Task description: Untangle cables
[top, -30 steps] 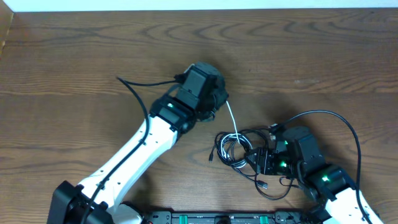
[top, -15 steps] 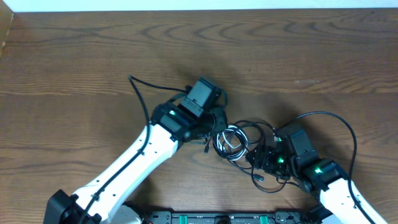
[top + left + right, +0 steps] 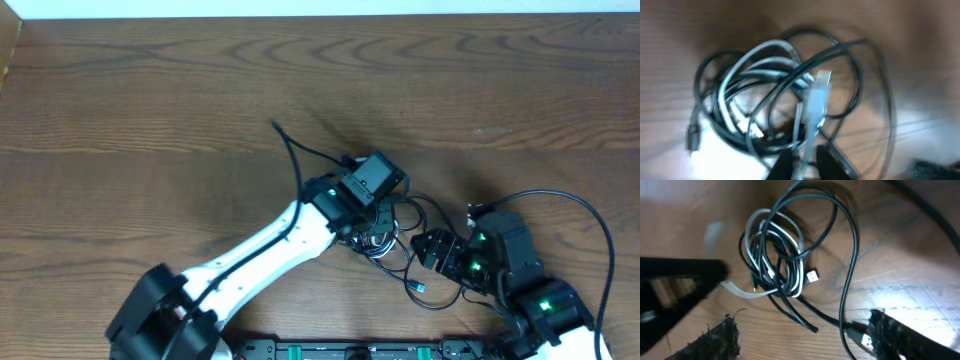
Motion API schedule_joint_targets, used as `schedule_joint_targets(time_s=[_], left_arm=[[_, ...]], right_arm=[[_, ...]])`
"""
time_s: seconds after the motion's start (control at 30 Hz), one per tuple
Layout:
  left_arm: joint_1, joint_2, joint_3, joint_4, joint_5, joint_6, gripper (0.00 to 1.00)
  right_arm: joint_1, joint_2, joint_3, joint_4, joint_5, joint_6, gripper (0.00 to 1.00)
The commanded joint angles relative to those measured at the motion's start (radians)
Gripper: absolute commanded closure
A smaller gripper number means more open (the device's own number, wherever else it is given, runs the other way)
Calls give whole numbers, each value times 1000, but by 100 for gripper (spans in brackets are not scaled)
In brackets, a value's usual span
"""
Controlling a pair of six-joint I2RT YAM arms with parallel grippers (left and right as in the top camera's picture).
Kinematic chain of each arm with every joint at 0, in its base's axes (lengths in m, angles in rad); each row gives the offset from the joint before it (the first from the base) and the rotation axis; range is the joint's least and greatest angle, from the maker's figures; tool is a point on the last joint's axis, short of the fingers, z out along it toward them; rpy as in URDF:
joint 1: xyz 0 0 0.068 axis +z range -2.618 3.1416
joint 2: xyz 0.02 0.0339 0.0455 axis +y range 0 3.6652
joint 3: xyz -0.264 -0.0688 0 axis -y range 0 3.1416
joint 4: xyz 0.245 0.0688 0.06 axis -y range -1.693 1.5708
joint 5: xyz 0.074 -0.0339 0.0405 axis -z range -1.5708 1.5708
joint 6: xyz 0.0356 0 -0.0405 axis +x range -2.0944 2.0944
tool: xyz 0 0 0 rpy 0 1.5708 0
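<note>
The cables (image 3: 388, 240) lie in one tangled bundle on the table, black loops wound around a white cord (image 3: 798, 269). My left gripper (image 3: 372, 222) hangs right over the bundle. In the blurred left wrist view its fingers (image 3: 832, 162) stand a narrow gap apart, and the white cord with its plug (image 3: 822, 81) runs loosely between them. My right gripper (image 3: 437, 250) sits just right of the bundle, open wide (image 3: 805, 337) with black cable showing between its fingers. A black cable's blue-tipped plug (image 3: 863, 338) lies beside the right finger (image 3: 895, 335).
The left arm (image 3: 270, 250) reaches in from the lower left and shows as a dark shape (image 3: 675, 277) in the right wrist view. Thick black robot wires arc over each arm (image 3: 295, 150) (image 3: 575, 205). The table's near edge rail (image 3: 350, 350) runs along the bottom.
My left gripper has carried the white cord right and down back onto the bundle, so the cord went slack, and its fingers eased apart. My right gripper drew back to the right and opened wider.
</note>
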Motion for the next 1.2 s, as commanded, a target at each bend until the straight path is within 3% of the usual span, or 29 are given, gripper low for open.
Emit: schedule_joint_targets(time_s=[0.0,0.1,0.57,0.73,1.17], left_arm=[[9,2,-5,-6,-36,94,35],[29,-36,14,-31,-36,138,23],[145,-321,23,-39,-194,175,21],[190,-363,23,-39,-200,171,12],[368,-397,23,-106,-199,33,10]], right_arm=[[-7,-23,18,-3,43,-3,18],[-7,-23,18,-2,42,23,18],[-7,0,17,9,42,77,11],[-7,14,17,9,37,137,6],[-7,14,17,105,-87,147,1]])
